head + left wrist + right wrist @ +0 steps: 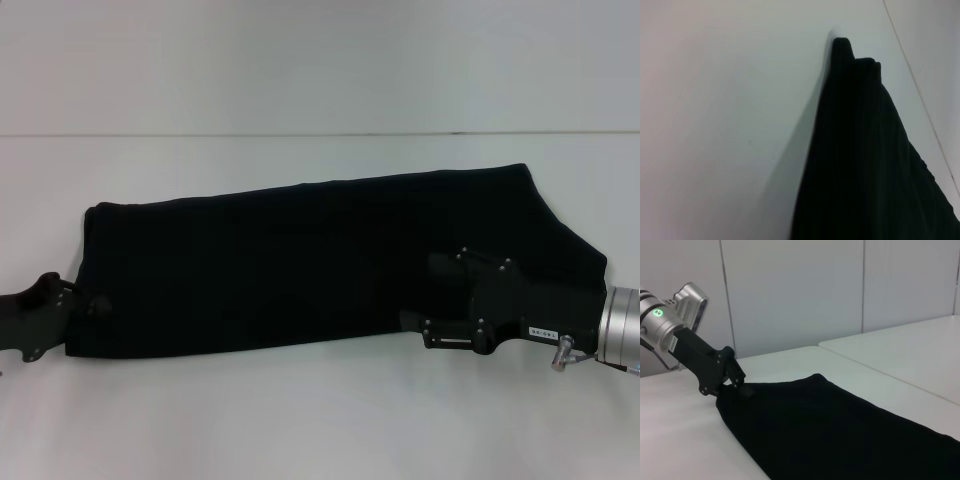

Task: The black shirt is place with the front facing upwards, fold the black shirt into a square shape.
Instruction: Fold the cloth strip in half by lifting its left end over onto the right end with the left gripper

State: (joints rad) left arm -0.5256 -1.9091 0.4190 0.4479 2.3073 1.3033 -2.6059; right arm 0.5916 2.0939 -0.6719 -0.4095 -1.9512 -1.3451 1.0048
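1. the black shirt lies across the middle of the head view on the white surface, as a long band running from the left edge area up to the right; no lettering or neck label shows, so i judge it is already folded lengthwise with the printed front tucked inside
2. what is left, as i judge it, is to fold this long band across its length so it ends up square; that crosswise fold is not yet done, since the cloth lies flat at full length
3. the left gripper sits at the lower left of the head view, at the band's left end; in the right wrist view the left gripper has its tips at the cloth's corner and is still part open, closing at the shirt's edge
4. the left wrist view shows only the layered end of the black shirt rising to a point in the upper middle of the frame, with the surface beside it
5. the right gripper lies over the right part of the band in the lower right of the head view; its dark fingers merge with the fabric, but it is released, not grasping
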